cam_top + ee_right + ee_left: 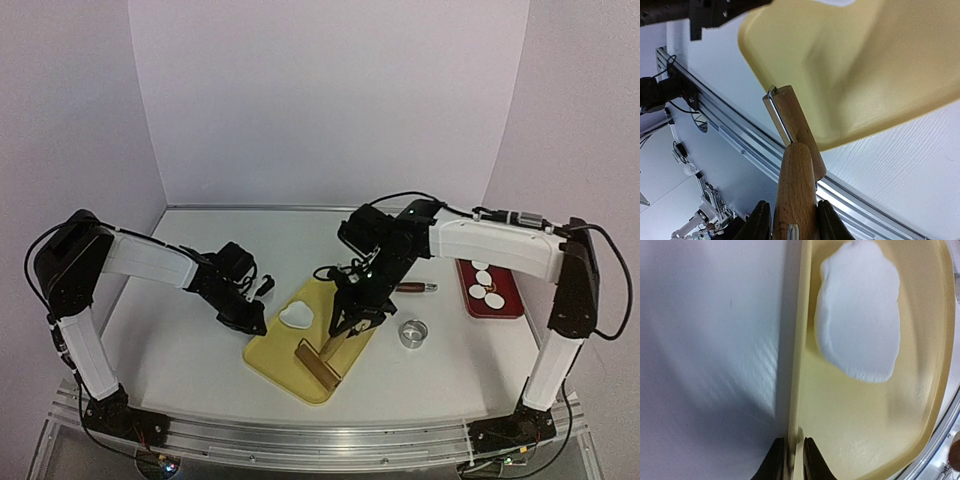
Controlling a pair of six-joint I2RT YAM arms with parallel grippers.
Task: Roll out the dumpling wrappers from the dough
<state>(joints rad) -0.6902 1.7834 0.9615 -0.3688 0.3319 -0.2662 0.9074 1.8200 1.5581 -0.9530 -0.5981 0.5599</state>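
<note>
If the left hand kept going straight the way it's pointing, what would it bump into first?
The yellow board. The left hand has its fingers on either side of the board's rim, so it would likely push into that edge. The white dough lies further on and off to the side, probably missed.

A white table [190, 350] carries everything. A yellow cutting board [272, 360] lies flat on it near the middle, turned cornerwise, with one corner pointing toward 6 o'clock. Just off the board at its 3 o'clock stands a metal ring cutter [413, 333], apart from it. At the cutter's 12 o'clock lies a small brown-handled tool [415, 287]. A red tray [509, 288] sits at the table's 3 o'clock edge.
</note>
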